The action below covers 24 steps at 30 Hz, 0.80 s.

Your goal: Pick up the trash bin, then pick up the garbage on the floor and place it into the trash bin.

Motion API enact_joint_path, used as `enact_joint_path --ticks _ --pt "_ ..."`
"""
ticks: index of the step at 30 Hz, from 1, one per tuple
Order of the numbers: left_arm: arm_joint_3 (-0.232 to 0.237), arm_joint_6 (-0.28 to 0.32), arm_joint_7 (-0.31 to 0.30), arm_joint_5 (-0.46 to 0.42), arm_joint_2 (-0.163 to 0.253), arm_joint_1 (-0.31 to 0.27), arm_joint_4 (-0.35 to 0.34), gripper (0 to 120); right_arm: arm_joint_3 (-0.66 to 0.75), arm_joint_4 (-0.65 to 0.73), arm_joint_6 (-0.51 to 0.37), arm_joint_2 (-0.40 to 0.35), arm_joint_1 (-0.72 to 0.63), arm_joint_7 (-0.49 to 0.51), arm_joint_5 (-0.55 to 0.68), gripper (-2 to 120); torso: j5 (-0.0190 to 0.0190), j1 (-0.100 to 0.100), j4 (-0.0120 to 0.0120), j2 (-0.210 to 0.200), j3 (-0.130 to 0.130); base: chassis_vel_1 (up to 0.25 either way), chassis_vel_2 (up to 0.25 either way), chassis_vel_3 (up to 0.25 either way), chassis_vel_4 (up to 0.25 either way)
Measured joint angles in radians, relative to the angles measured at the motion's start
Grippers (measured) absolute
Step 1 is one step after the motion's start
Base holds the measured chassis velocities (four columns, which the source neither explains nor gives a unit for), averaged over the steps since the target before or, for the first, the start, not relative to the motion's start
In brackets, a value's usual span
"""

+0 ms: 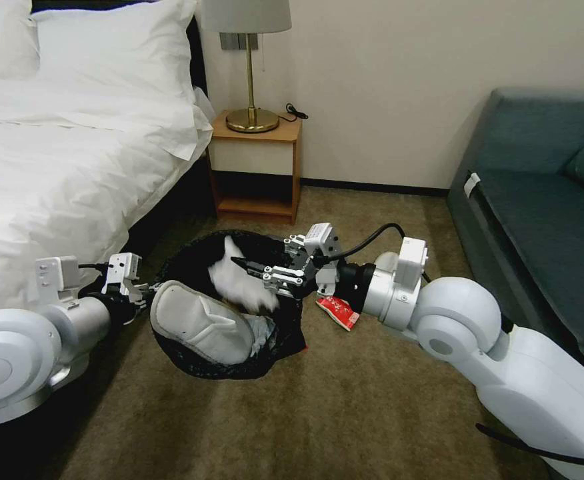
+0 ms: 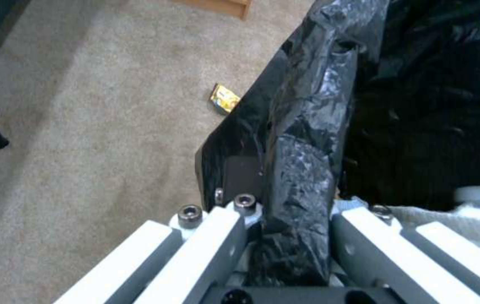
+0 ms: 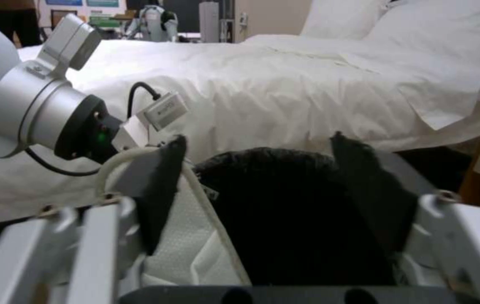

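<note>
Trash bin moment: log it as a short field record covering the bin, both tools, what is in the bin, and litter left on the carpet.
bin: trash bin, black-lined, held off the floor, mouth tilted toward the camera
left tool: left tool shut on the bin's bagged rim
right tool: right tool open over the bin's mouth, beside the second slipper
in bin: white slipper leaning over the near rim
litter left: red wrapper by the right wrist; gold wrapper beside the bin
</note>
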Motion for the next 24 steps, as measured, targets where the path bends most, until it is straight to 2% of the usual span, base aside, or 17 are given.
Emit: enact_joint_path --ticks 2,3,5,8,20,24 --pt "0.0 0.0 0.0 -0.001 0.001 0.0 -0.001 1 0.004 0.0 0.001 0.001 -0.001 0.0 0.0 81 0.0 0.0 0.0 0.0 0.0 0.0 0.0 0.0 0.0" --pt "0.0 0.0 0.0 -0.001 0.001 0.0 -0.001 1 0.004 0.0 0.001 0.001 -0.001 0.0 0.0 81 0.0 0.0 0.0 0.0 0.0 0.0 0.0 0.0 0.0" --pt "0.0 0.0 0.001 -0.001 0.001 -0.004 -0.002 1 0.009 0.003 0.002 0.001 -0.002 0.001 0.002 92 0.0 0.0 0.0 0.0 0.0 0.0 0.0 0.0 0.0" --pt "0.001 0.0 0.003 -0.001 0.001 -0.005 -0.003 1 0.018 0.008 0.003 0.001 -0.005 0.002 0.009 99 0.0 0.0 0.0 0.0 0.0 0.0 0.0 0.0 0.0" --pt "-0.003 0.0 0.003 0.001 -0.009 -0.003 -0.008 1 0.078 0.018 0.015 0.005 -0.007 0.035 0.033 100 0.0 0.0 0.0 0.0 0.0 0.0 0.0 0.0 0.0" --pt "-0.018 0.0 0.003 0.009 -0.024 -0.01 0.006 1 0.125 -0.001 0.064 0.004 -0.028 0.153 0.056 100 -0.0001 0.0 0.0001 0.0 0.0 0.0 0.0 0.0 0.0"
